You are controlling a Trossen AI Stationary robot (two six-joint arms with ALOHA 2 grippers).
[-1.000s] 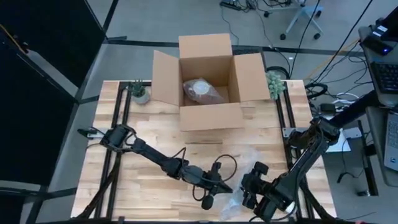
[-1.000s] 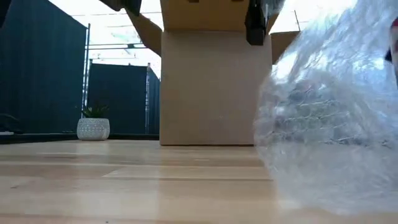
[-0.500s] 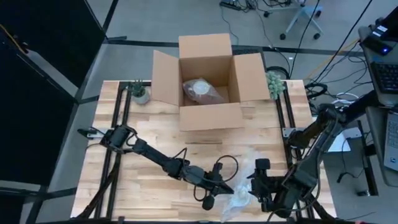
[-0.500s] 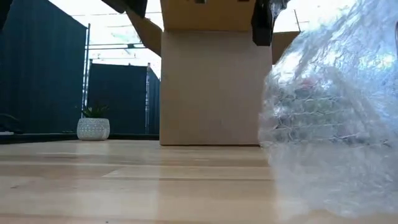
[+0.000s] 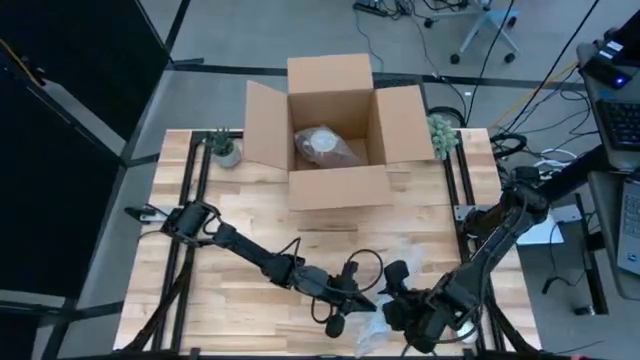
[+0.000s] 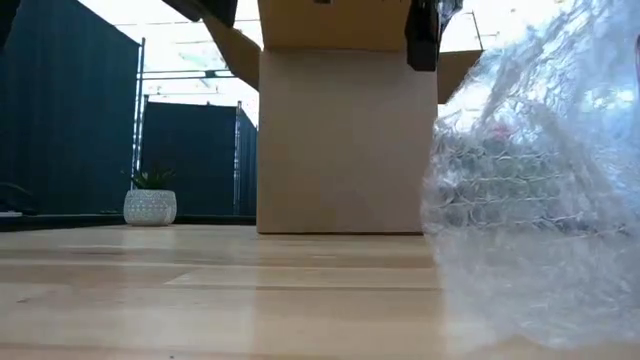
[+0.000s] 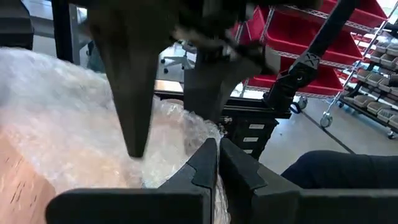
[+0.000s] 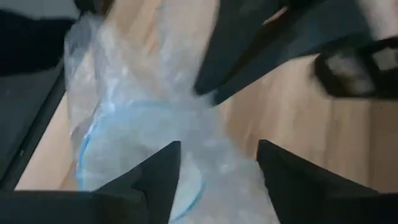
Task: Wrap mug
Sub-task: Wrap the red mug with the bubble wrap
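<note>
My left pincer [image 7: 217,163] is clenched on the crinkled clear bubble wrap [image 5: 385,322] bundling the mug at the table's near edge, directly beneath my spread right pincer [image 8: 219,163].

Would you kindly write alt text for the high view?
Both grippers, left and right, meet over a crumpled bubble wrap bundle at the wooden table's near edge. Behind stands an open cardboard box holding a wrapped item, with small potted plants either side.
</note>
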